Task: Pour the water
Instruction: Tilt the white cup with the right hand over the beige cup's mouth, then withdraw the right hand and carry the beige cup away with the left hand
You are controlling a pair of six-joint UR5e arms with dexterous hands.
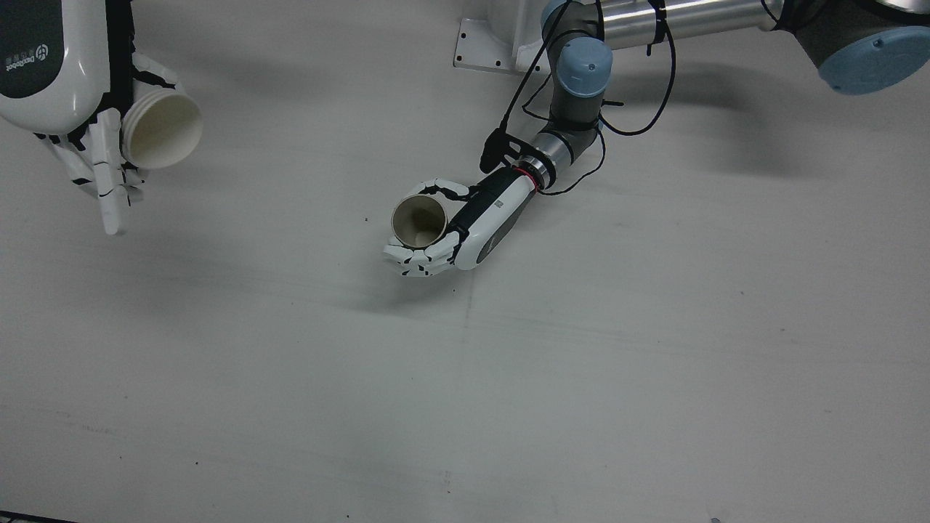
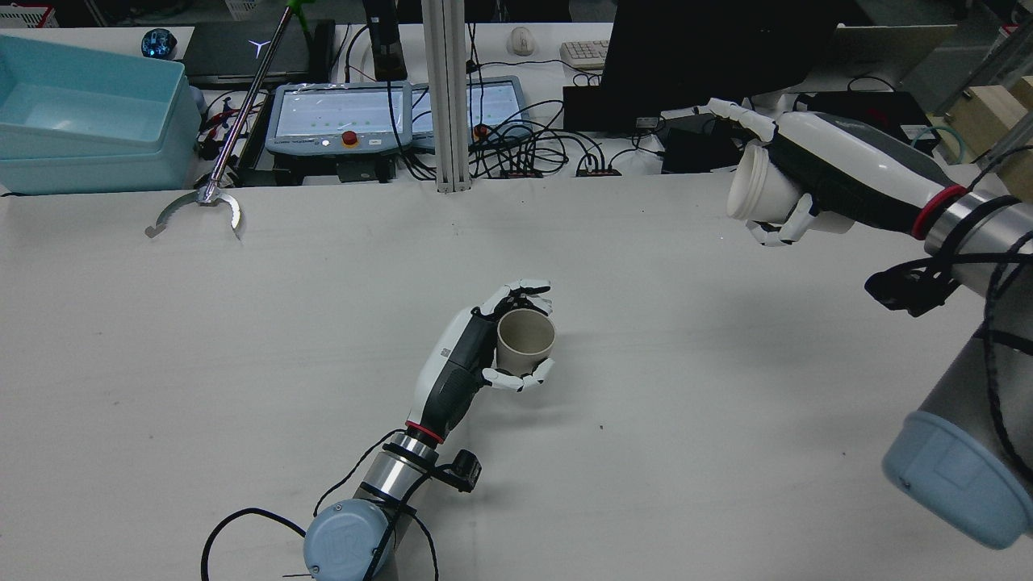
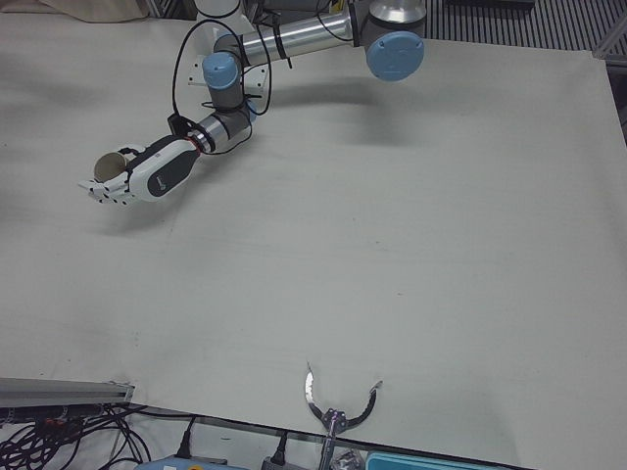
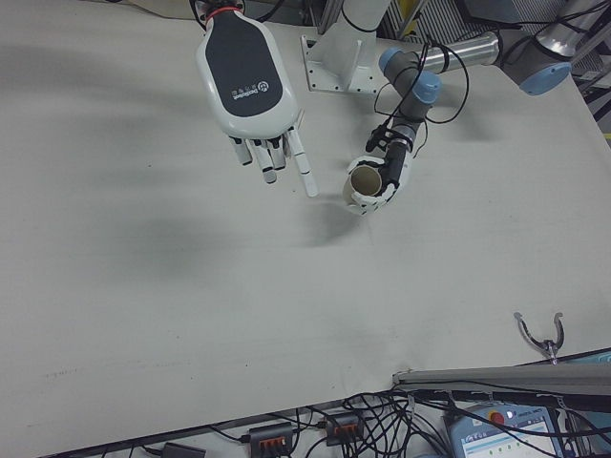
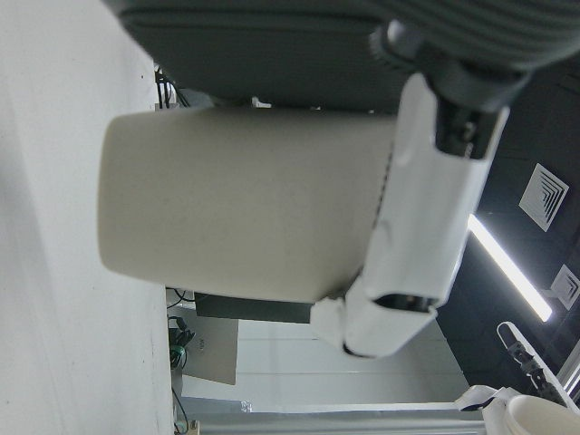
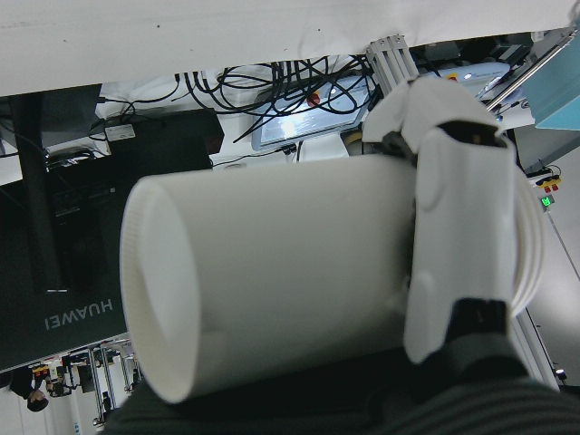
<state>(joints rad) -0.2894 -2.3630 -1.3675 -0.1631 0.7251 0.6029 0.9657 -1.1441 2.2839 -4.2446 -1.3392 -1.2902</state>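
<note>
near the desk (image 2: 242, 363) centre, a beige cup (image 2: 525, 340) is being kept upright and low by the left hand (image 2: 484, 347), fingers wrapped around it, seemingly as the receiver; well apart to the right, a white cup (image 2: 759, 194) is being gripped aloft and tipped sideways by the right hand (image 2: 815, 190), probably for pouring.

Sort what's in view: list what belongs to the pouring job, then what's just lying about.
Job: beige cup in the left hand; white cup, tipped sideways, in the right hand.

Lying about: grabber tool at the table's far edge, blue bin, tablets, cables, keyboard.
</note>
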